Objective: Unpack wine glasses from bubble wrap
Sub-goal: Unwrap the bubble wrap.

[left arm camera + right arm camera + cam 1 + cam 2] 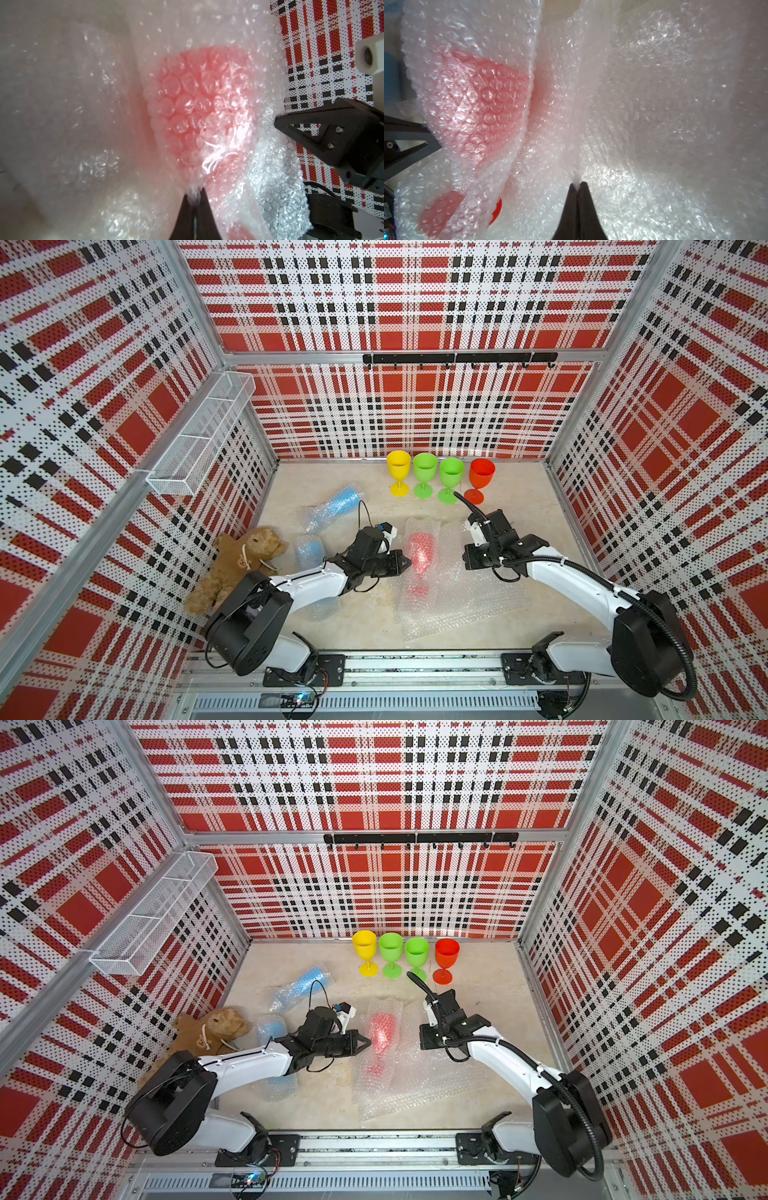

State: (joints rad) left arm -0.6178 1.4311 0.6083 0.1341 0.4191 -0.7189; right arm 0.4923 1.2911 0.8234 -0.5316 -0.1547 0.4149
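In the middle of the table, a wrapped red goblet (420, 552) is seen lying on its side inside bubble wrap (457, 601), with the bowl turned toward the back wall. The left gripper (194, 195) is closed, and a small fold of the wrap at the side of the bowl is pinched between its tips, so the goblet lies just in front of them. The right gripper (578, 185) is closed as well, on a raised ridge of the wrap spread beside the goblet (the two grippers face each other across it).

In both top views the tips of the right gripper are hidden under its own body. The stem of the wrapped goblet is blurred by the bubbles, and only a small piece of the foot's rim is seen bare in the right wrist view. A wrapped blue goblet (340, 502) lies further back on the left. A second wrapped blue goblet (309, 551), beside the teddy bear (241, 560), is crossed by the left arm, and its lower part is hard to make out.

Along the back wall a yellow goblet (398, 466), a green goblet (424, 467), a second green goblet (451, 472) and a bare red goblet (482, 472) are standing upright in a row. Bare table is left between this row and the wrap, and also between the wrap and the right wall. The near corner of the wrap lies close to the front edge of the table.
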